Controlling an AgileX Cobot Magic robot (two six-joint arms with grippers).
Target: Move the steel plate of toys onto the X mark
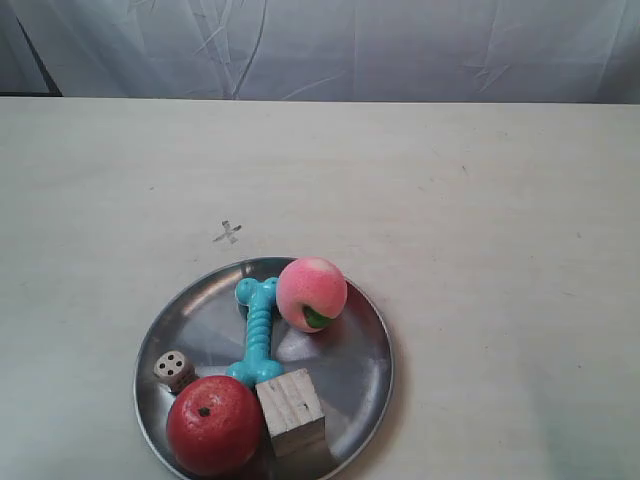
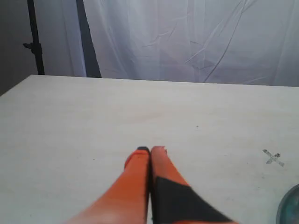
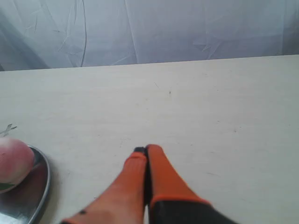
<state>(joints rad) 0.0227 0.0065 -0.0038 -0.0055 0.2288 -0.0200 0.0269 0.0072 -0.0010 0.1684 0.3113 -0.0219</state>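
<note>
Only bare worktop point(image 1: 480, 220) separates the steel plate point(image 1: 350, 372) of toys point(image 1: 258, 335) from the nearby X mark point(image 1: 228, 233). Left jaws and right jaws are pressed together, empty.

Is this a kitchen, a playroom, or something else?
Probably a robot test bench rather than a home: a pale table backed by a hung white cloth, a small X mark drawn on it, and a steel plate staged with toys.
</note>
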